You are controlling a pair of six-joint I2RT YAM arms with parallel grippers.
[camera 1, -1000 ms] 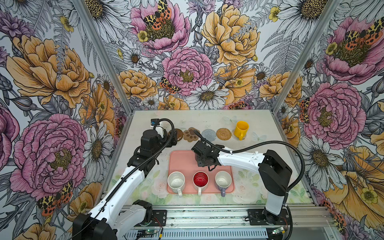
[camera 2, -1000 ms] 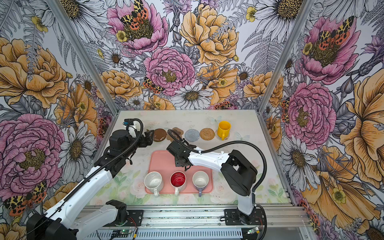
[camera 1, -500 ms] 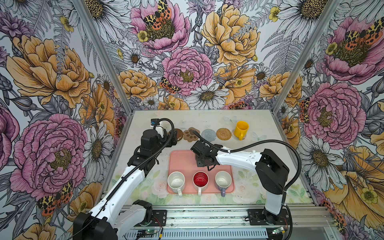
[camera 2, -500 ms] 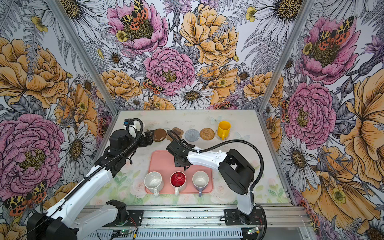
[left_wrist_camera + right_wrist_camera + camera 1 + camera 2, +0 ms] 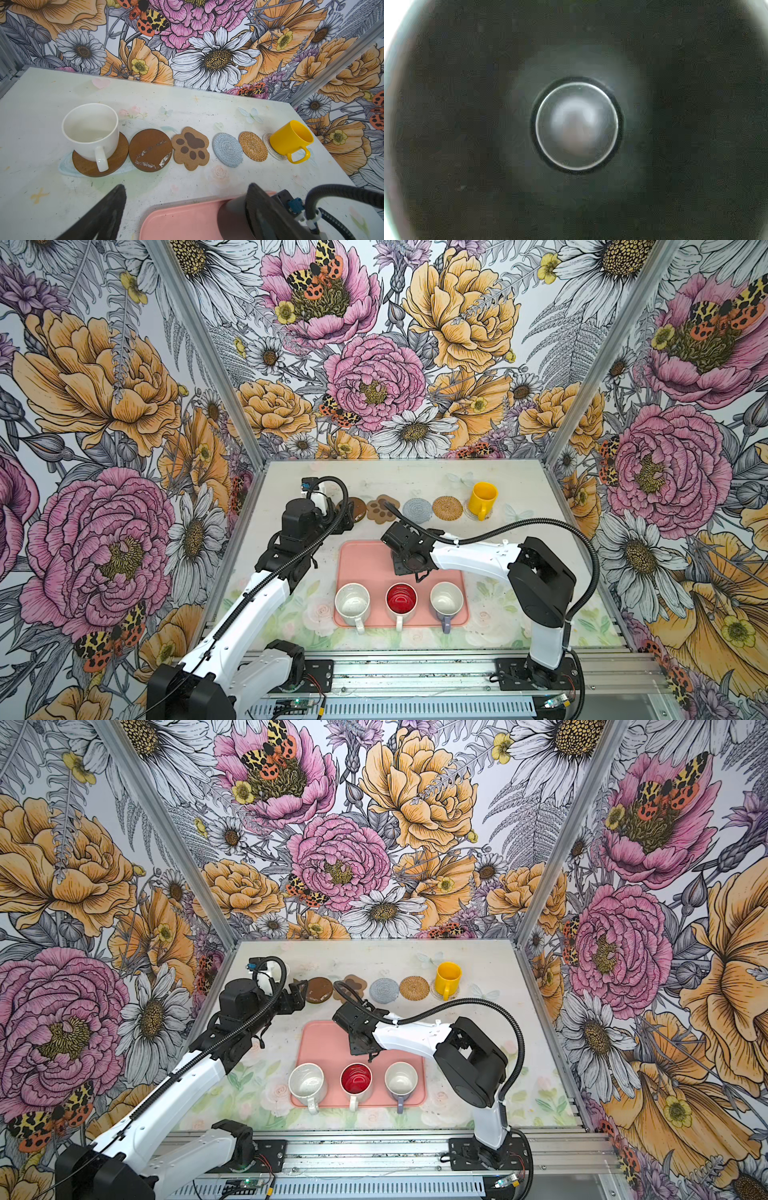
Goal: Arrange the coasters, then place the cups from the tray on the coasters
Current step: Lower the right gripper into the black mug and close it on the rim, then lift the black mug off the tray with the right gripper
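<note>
The counter (image 5: 415, 477) carries the tray (image 5: 361, 564) beneath the right claw (image 5: 406, 561), seemingly taking the black cup (image 5: 577, 124); whether it pinches the rim I cannot tell. The left claw (image 5: 187, 185) is spread, empty. Next: firm grip, lift, carry beyond to 1 of 4 bare coasters (image 5: 190, 148).

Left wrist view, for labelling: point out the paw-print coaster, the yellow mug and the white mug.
paw-print coaster (image 5: 192, 140), left wrist view, large dark pad.
yellow mug (image 5: 287, 143), left wrist view, outer wall.
white mug (image 5: 83, 149), left wrist view, outer wall.
</note>
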